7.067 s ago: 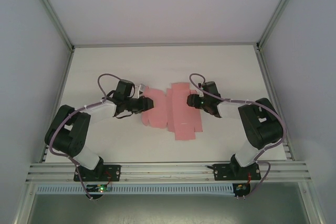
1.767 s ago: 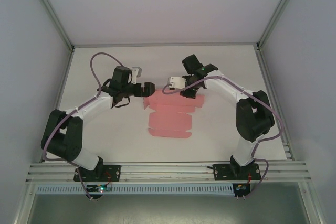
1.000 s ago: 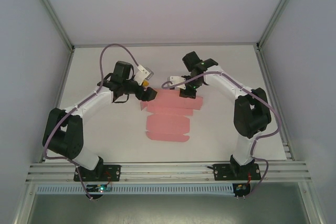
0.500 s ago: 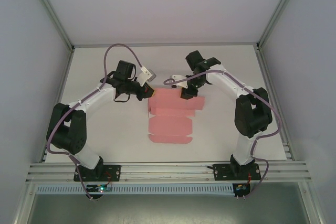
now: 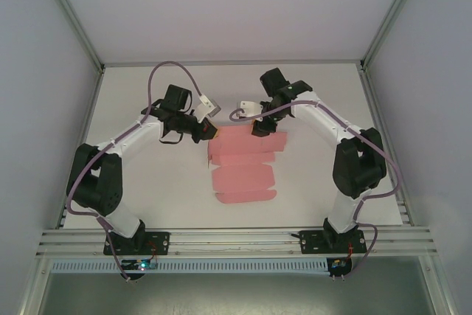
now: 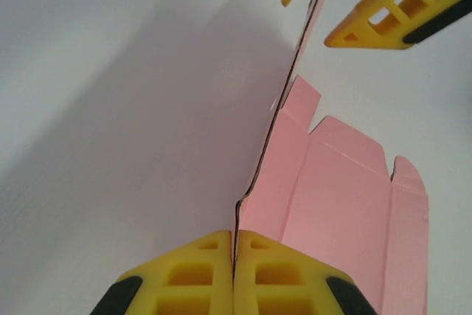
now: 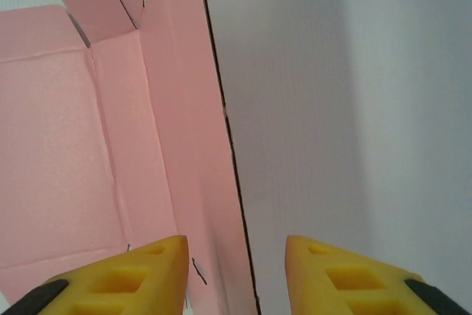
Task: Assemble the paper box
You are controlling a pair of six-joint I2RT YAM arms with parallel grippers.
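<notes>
White table (image 5: pixel 147 204), pink box (image 5: pixel 243 167) part-folded. L gripper (image 6: pixel 233 245) pinches its raised edge; R gripper (image 7: pixel 236 245) straddles it, jaws apart. Risk: w/ one grip only, edge may flop or tear.

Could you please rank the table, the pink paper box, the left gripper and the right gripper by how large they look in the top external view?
1. table
2. paper box
3. left gripper and right gripper: they look about the same size, so I would not rank one above the other.
</notes>
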